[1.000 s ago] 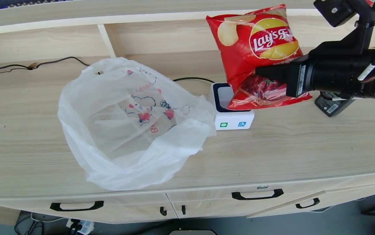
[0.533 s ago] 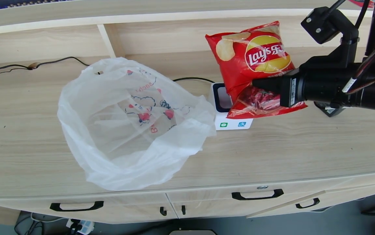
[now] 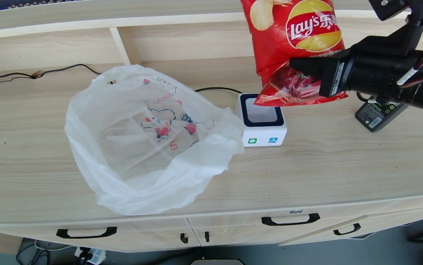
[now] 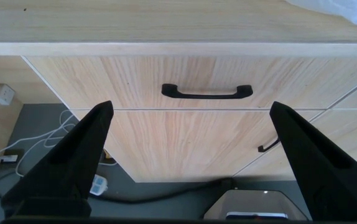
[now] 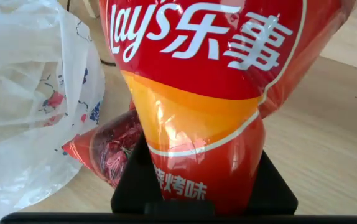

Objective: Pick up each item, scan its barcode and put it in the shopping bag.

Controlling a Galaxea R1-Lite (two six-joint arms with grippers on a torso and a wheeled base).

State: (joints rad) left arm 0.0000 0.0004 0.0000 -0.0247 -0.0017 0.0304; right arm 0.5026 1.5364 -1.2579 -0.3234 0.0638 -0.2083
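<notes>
Up has gone the crisp packet [image 3: 296, 40] — a second ago its lower end lay across the scanner [image 3: 263, 127], hiding the window, and now it hangs clear above and just behind it, the window bare. Nearest me, the left gripper [image 4: 188, 109] hangs with fingers spread, low before the drawers [image 4: 203, 143]. On the surface [image 3: 344, 165] the shopping bag [image 3: 141, 154] lies slumped, mouth open upward, just beside the scanner. The right gripper [image 3: 294, 68] pinches the packet near its lower end, long axis roughly upright — the shopping bag lies to its left, past the scanner, so I'd judge a leftward carry comes next.
</notes>
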